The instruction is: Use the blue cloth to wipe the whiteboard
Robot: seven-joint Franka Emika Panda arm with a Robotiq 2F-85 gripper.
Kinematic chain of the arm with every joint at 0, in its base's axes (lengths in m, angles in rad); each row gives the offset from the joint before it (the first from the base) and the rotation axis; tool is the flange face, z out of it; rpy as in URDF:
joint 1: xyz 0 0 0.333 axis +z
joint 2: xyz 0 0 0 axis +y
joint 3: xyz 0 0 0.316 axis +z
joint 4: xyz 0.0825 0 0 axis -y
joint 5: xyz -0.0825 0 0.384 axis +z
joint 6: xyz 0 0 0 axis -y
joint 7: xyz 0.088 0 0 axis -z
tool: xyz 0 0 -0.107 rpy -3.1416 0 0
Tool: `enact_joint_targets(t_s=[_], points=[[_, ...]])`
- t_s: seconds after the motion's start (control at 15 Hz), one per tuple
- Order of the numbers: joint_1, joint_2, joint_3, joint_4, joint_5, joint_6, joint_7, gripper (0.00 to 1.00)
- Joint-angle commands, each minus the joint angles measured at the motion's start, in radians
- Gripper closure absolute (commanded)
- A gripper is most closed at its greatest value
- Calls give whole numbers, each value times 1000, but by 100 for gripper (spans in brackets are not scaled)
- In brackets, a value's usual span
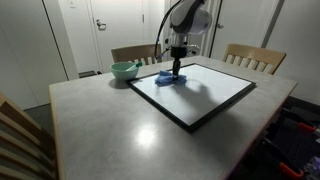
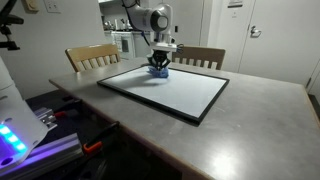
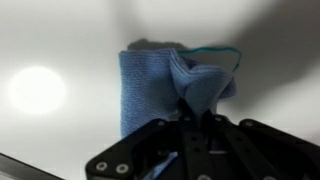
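Note:
The whiteboard (image 1: 205, 95) (image 2: 170, 88), white with a thin black frame, lies flat on the table. The blue cloth (image 1: 168, 79) (image 2: 158, 70) rests rumpled on the board near its far edge. In the wrist view the blue cloth (image 3: 160, 85) spreads over the white surface, bunched up toward the jaws. My gripper (image 1: 177, 68) (image 2: 159, 63) (image 3: 198, 112) points straight down onto the cloth and is shut on a pinched fold of it.
A pale green bowl (image 1: 124, 70) stands on the grey table (image 1: 110, 125) just beyond the board's corner. Wooden chairs (image 1: 255, 57) (image 2: 92, 56) stand at the far side. Another chair back (image 1: 22, 140) is at the near corner.

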State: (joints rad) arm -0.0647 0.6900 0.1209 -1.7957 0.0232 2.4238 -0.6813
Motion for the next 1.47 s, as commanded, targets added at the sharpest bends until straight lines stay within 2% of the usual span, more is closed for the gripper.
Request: enact_joint_targets(t_s=[0.0,0.33,0.93,1.07,1.4], points=[[-22,37,-50,-13,-67,78,13,97],[-25,47,-64,6,-89,98,32,97],[-10,46,55,22,-74,71,-43,97],[-3,55,65,29,-81,67,-54,97],[-5,58,8,27,-128,72,-46,97]])
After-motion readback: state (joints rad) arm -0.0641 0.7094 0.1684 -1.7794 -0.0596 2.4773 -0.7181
